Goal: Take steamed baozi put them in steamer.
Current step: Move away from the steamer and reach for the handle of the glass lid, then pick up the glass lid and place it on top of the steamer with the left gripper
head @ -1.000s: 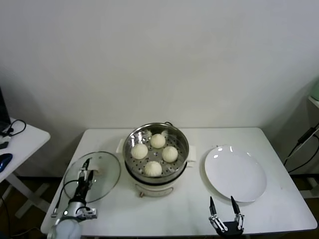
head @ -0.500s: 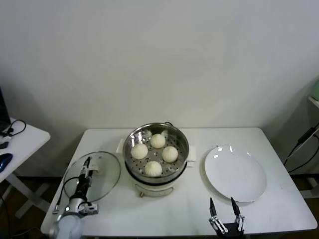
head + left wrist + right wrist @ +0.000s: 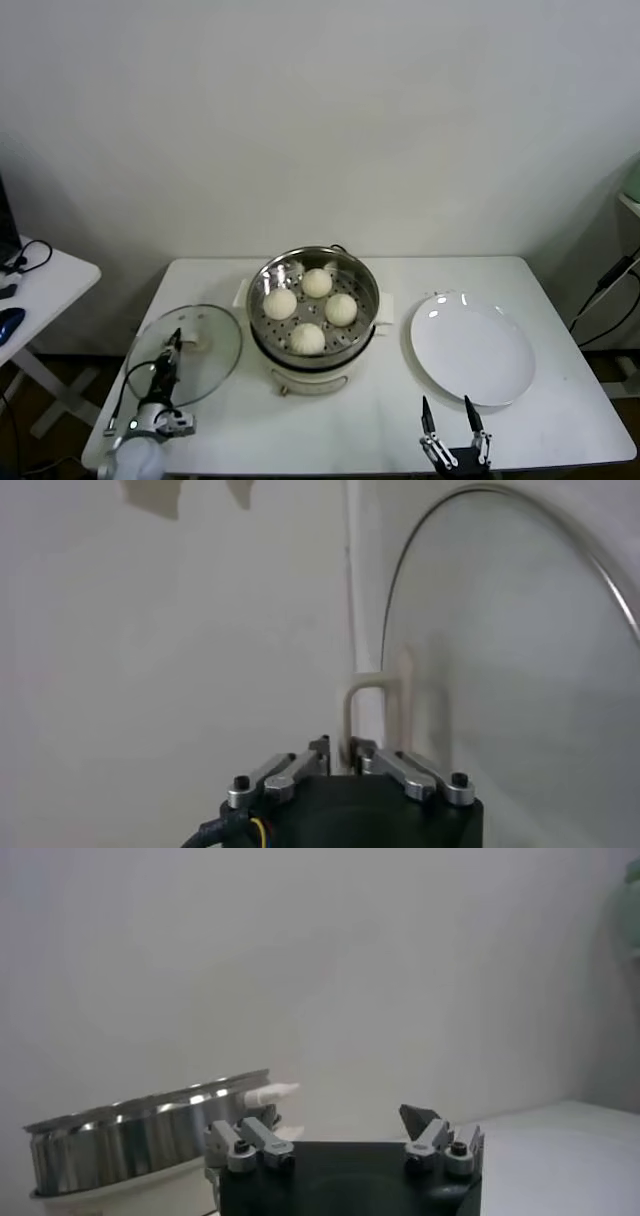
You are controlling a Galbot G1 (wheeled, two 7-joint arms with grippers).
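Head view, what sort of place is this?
Probably a plain test room set up as a kitchen corner: a white table against a bare wall, holding a steamer with four buns, a glass lid and a plate.

Left gripper [image 3: 172,352]: low over the glass lid [image 3: 205,345], whose pane and handle [image 3: 372,708] block any way down or forward.
Right of left gripper: the steamer [image 3: 313,310] stands as a tall wall; its open top holds four steamed baozi [image 3: 308,338].
Right gripper [image 3: 446,410]: near the worktop [image 3: 380,420] front edge, bare surface around it.
Ahead of right gripper: the flat plate [image 3: 472,348], low enough to pass over.
Between steamer and plate: a narrow bare strip.
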